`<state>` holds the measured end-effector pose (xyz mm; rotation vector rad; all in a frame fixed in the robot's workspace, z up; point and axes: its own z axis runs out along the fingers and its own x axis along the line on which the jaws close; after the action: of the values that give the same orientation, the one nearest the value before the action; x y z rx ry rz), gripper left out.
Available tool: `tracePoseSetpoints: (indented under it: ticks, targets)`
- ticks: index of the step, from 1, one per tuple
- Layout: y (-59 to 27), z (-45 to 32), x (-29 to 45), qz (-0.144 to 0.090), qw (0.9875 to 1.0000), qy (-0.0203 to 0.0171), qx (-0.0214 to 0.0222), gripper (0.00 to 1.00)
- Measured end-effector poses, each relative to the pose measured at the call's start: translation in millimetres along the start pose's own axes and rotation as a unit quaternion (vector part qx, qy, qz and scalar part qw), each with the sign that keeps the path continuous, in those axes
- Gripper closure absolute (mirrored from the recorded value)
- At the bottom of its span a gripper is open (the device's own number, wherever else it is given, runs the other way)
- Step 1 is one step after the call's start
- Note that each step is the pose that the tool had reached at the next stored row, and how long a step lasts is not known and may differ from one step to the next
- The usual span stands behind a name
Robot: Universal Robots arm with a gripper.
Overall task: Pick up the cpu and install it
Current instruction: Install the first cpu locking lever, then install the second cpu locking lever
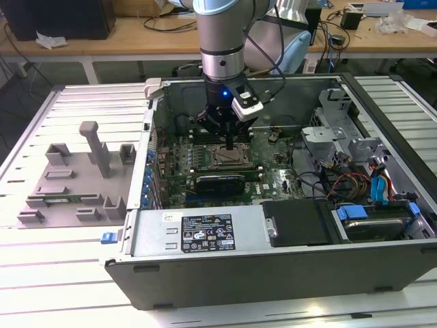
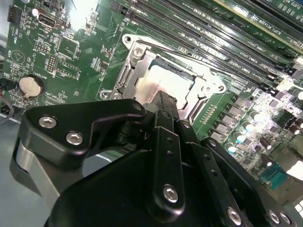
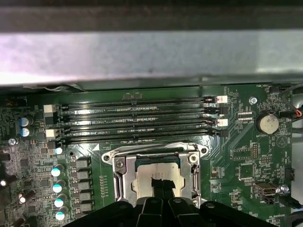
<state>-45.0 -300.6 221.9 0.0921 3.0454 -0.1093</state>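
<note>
While the arm stood straight down inside the open computer case (image 1: 382,273), the gripper (image 1: 229,145) hung right over the socket frame (image 1: 227,161) in the middle of the motherboard (image 1: 273,179). In both wrist views the cpu (image 2: 163,85) lay inside that frame, its pale silver top catching the light, and the dark fingertips (image 3: 161,185) met close together on or just above its centre; they looked drawn in narrow, though whether they pinched anything or merely pressed could not be told from these pictures. The cpu appeared level and square to the frame, so the seating step seemed nearly or wholly done. The likely trouble, as a judgement, was a chip sitting slightly off its keys: any downward push then would load the fine contacts beneath it unevenly, and a sideways drag of the fingertips could skew it against the metal rim. A lift with the tips sticking to the lid might also pull it askew. Room was tight on one side, where the memory slots (image 3: 135,123) ran just beside the frame, and beyond them the case wall (image 3: 151,56) rose close. The frame's raised steel border and corner screws stood near the fingers. A coin cell (image 3: 267,124) and small capacitors (image 3: 57,188) sat well apart. Straight above the socket the way was open, while the drive cage (image 1: 341,123) and cables (image 1: 355,184) stood off toward the exterior view's right
</note>
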Motion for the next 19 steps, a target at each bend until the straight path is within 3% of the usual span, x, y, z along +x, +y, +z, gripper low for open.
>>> tracePoseSetpoints:
  ticks: [19]
  targets:
    - [-0.6, -3.3, -0.4, 0.0, 1.0, 0.0, 0.0001, 0.89]
